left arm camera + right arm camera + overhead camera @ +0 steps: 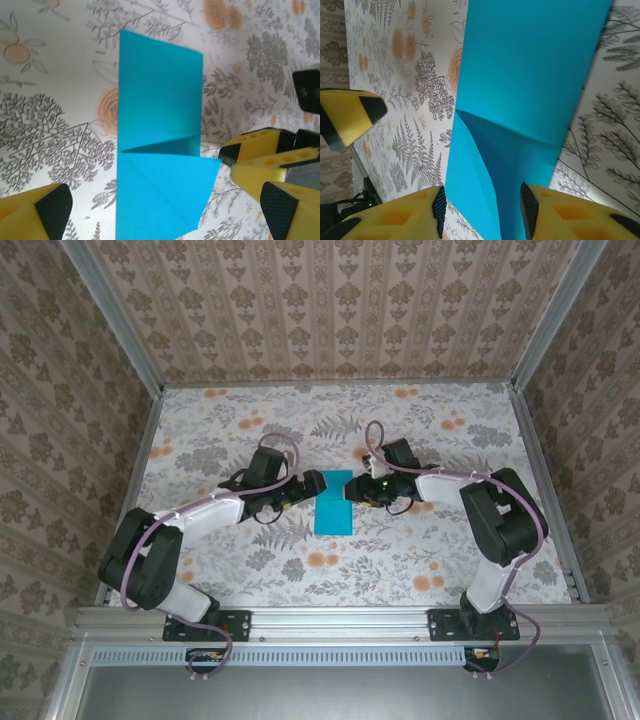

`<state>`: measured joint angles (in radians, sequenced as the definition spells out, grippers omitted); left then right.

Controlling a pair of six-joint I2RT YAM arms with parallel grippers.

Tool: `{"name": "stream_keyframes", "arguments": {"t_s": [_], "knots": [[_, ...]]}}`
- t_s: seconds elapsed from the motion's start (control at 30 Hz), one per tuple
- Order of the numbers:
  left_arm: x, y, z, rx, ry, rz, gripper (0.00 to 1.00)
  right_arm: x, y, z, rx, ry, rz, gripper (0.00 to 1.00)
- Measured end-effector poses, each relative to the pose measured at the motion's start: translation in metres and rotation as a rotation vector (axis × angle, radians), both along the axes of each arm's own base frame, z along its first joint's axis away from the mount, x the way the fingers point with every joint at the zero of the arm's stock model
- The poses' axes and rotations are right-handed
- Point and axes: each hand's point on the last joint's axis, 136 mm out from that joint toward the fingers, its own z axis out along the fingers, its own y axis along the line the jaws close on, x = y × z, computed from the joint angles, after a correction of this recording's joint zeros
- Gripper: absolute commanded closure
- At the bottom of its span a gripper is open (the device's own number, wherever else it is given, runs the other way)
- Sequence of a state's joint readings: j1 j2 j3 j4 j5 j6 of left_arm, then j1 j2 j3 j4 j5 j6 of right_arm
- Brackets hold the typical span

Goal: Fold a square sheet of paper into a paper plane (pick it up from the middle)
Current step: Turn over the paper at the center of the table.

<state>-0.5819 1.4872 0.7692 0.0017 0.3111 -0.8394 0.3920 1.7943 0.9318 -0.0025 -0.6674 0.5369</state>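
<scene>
The square sheet of paper [334,504] is teal-blue and lies on the floral table, folded into a long rectangle. In the left wrist view the paper [160,95] has a triangular corner flap [170,190] turned over at its near end, slightly lifted. My left gripper [305,486] stands open at the sheet's left edge, its fingers [50,212] wide on either side of the flap. My right gripper [356,490] is at the sheet's right edge. Its jaws [484,210] are open, and the raised paper [530,65] runs between the pads without being pinched.
The table [420,560] has a leaf-and-flower print and is walled in by patterned panels with metal posts [140,455]. The two grippers face each other closely across the paper. The right gripper's yellow fingers [255,150] show in the left wrist view, just beside the flap.
</scene>
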Motion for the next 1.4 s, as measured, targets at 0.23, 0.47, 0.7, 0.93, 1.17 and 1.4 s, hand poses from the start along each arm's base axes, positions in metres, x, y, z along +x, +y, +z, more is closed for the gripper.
{"name": "stream_keyframes", "arguments": {"t_s": [0.23,0.47,0.7,0.93,1.17,1.4], "knots": [[-0.003,-0.005,-0.003,-0.059,0.013,0.009,0.0,-0.002,0.011,-0.015,0.02,0.029,0.065,0.73],[-0.013,-0.02,-0.016,-0.12,0.071,0.005,0.04,-0.001,0.014,-0.015,0.039,0.025,0.074,0.92],[-0.019,-0.034,-0.033,-0.156,0.14,-0.005,0.29,0.002,0.015,-0.011,0.087,0.006,0.064,0.92],[-0.02,-0.04,-0.046,-0.176,0.182,-0.006,0.42,0.004,0.006,-0.016,0.098,0.024,0.018,0.92],[-0.017,-0.044,-0.048,-0.194,0.19,-0.011,0.55,0.008,0.002,-0.015,0.109,0.027,-0.009,0.92],[-0.011,-0.052,-0.045,-0.219,0.176,-0.026,0.62,0.009,0.002,-0.015,0.112,0.031,-0.014,0.92]]}}
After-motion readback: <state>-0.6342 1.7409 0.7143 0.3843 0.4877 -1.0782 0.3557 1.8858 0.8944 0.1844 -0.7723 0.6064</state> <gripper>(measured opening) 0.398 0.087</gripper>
